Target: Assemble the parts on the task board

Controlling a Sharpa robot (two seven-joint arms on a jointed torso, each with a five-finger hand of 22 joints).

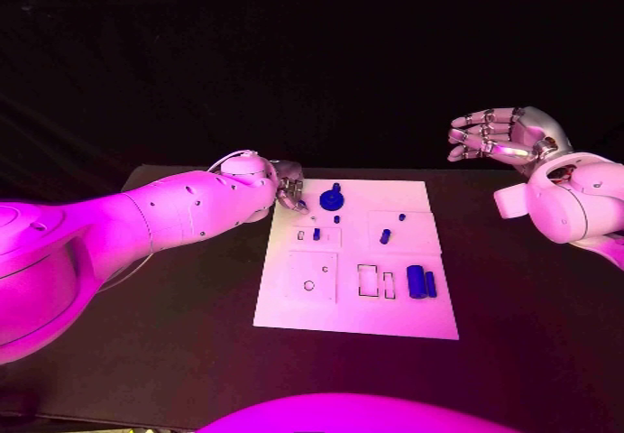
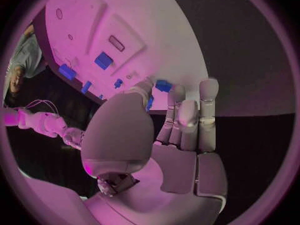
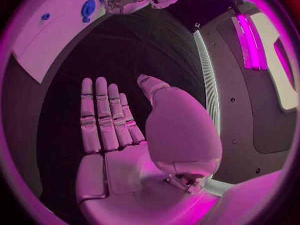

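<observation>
The white task board lies in the middle of the table. Near its far edge sits a round blue part, with small blue pegs spread below it and two larger blue parts at the right. My left hand hovers at the board's far left corner, fingers pointing down beside the round part, thumb apart from the fingers and nothing gripped. My right hand is raised well off the board's right side, fingers spread and empty. The right wrist view also catches the round part.
Empty slots and a small hole mark the board's near half. The black table surrounds the board. A thin cable loops over my left wrist.
</observation>
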